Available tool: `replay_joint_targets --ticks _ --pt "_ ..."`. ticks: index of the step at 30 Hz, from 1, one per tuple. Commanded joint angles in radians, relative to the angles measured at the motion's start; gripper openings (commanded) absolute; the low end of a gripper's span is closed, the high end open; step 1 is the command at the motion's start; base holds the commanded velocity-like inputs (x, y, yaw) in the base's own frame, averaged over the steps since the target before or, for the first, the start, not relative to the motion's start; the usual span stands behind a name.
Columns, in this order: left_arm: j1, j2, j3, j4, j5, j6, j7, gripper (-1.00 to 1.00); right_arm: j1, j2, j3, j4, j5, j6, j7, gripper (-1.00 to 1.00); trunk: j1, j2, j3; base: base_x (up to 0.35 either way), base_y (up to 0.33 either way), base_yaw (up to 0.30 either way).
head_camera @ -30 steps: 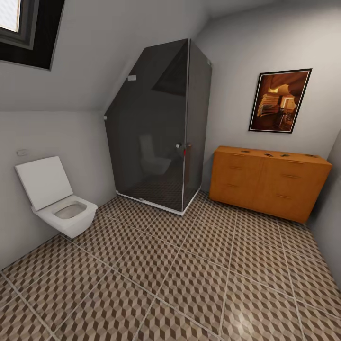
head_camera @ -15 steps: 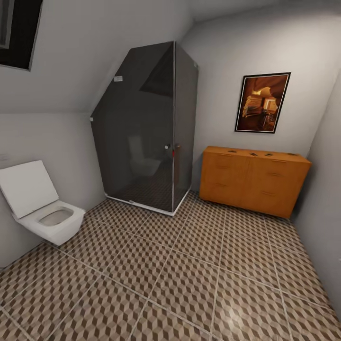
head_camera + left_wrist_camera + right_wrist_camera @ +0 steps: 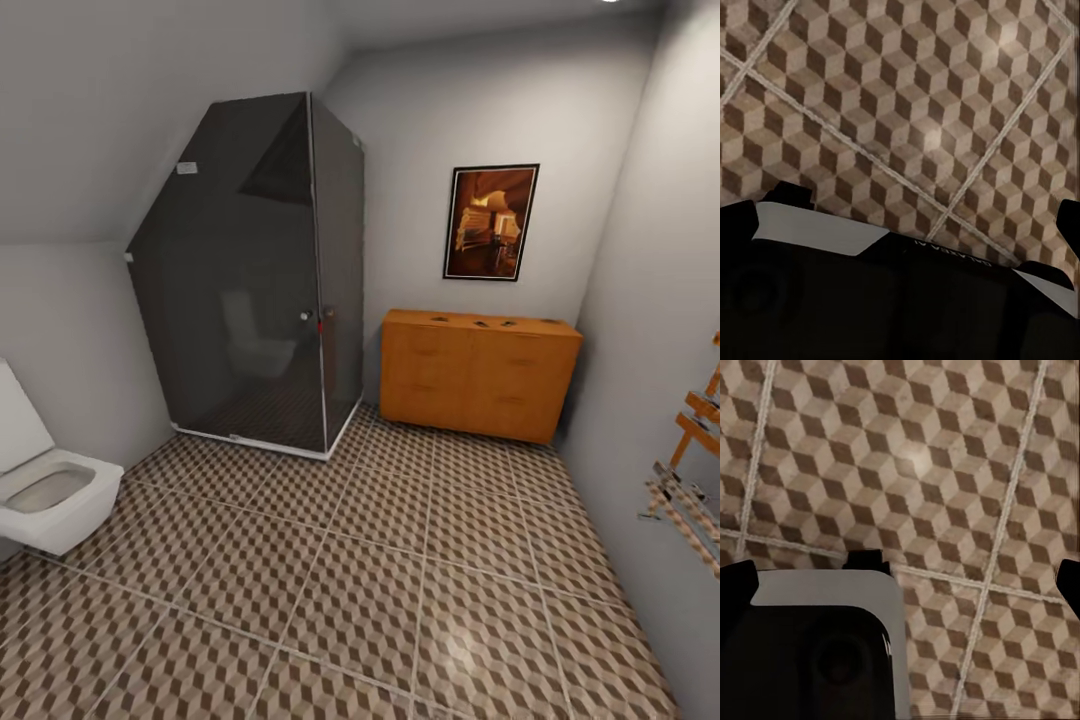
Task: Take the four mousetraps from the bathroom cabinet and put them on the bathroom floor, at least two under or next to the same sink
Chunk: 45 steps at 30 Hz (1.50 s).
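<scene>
Cabinet point(image 3: 478, 376), centre right of frame, against far wall; four small dark mousetraps point(image 3: 481, 323) on its top. Floor point(image 3: 350, 580) tiled. Toilet point(image 3: 45, 490) lower left. My fingers: spread wide.

Four mousetraps point(image 3: 481, 323), one cabinet point(image 3: 478, 376)

The cabinet point(image 3: 478, 375) stands against the far wall, with four mousetraps point(image 3: 481, 323) in a row on its top and a picture point(image 3: 490, 222) hanging above. The shower point(image 3: 255, 285) is left of it, the toilet point(image 3: 42, 490) nearer, far left, on the wall.
</scene>
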<state>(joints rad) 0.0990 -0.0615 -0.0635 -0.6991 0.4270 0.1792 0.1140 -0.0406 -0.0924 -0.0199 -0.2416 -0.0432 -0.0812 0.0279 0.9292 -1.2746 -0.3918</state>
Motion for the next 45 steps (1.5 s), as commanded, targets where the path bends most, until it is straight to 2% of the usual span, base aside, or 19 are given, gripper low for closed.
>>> replay_joint_targets --ticks 1,7,8,10,11,12,14,19,22,25,34,45 --pt "0.001 0.001 -0.003 -0.004 0.012 0.004 0.009 1.0 -0.001 0.0 -0.002 0.001 -0.005 -0.004 0.001 1.0 -0.004 0.007 0.002 0.0 0.0 -0.3" --pt "0.001 0.017 0.005 -0.002 0.017 0.007 0.014 1.0 -0.001 0.001 -0.004 0.001 -0.006 -0.007 -0.007 1.0 -0.027 0.049 0.021 0.0 0.0 -0.3" --pt "0.001 0.027 0.007 0.001 0.017 0.012 0.013 1.0 -0.001 0.001 -0.004 0.001 -0.006 -0.007 -0.007 1.0 -0.031 0.056 0.024 0.0 0.0 -0.3" --pt "0.001 0.063 0.008 0.012 0.022 0.032 0.013 1.0 -0.001 0.001 -0.005 0.001 -0.006 -0.008 -0.008 1.0 -0.038 0.07 0.031 0.0 0.0 -0.3" --pt "0.0 0.091 0.009 0.02 0.027 0.054 0.01 1.0 -0.001 0.001 -0.004 0.001 -0.006 -0.008 -0.008 1.0 -0.042 0.077 0.034 0.0 0.0 -0.3" --pt "0.0 0.104 0.01 0.023 0.033 0.066 0.009 1.0 -0.001 0.002 -0.004 0.001 -0.006 -0.008 -0.008 1.0 -0.046 0.084 0.037 0.0 0.0 -0.3" --pt "-0.002 0.138 0.011 0.03 0.072 0.099 0.005 1.0 -0.001 0.004 -0.003 0.001 -0.006 -0.008 -0.008 1.0 -0.054 0.098 0.043 0.0 0.0 -0.3" --pt "-0.002 0.165 0.019 0.037 0.152 0.109 0.012 1.0 -0.001 0.003 -0.003 0.001 -0.006 -0.012 -0.009 1.0 -0.073 0.133 0.059 0.0 0.0 -0.3" --pt "-0.002 0.176 0.034 0.038 0.204 0.093 0.012 1.0 -0.001 0.002 -0.003 0.001 -0.006 -0.014 -0.011 1.0 -0.084 0.154 0.068 0.002 -0.002 -0.299" --pt "-0.002 0.178 0.041 0.038 0.234 0.072 0.012 1.0 -0.001 0.002 -0.003 0.001 -0.006 -0.015 -0.013 1.0 -0.096 0.175 0.078 0.065 -0.055 -0.286" --pt "-0.002 0.174 0.044 0.038 0.245 0.06 0.01 1.0 -0.001 0.001 -0.003 0.001 -0.005 -0.017 -0.014 1.0 -0.13 0.238 0.106 0.227 -0.12 -0.236" --pt "-0.002 0.173 0.044 0.038 0.248 0.043 0.009 1.0 -0.001 0.006 -0.001 0.001 0.001 -0.015 -0.014 1.0 -0.173 0.315 0.14 0.33 -0.01 -0.03"
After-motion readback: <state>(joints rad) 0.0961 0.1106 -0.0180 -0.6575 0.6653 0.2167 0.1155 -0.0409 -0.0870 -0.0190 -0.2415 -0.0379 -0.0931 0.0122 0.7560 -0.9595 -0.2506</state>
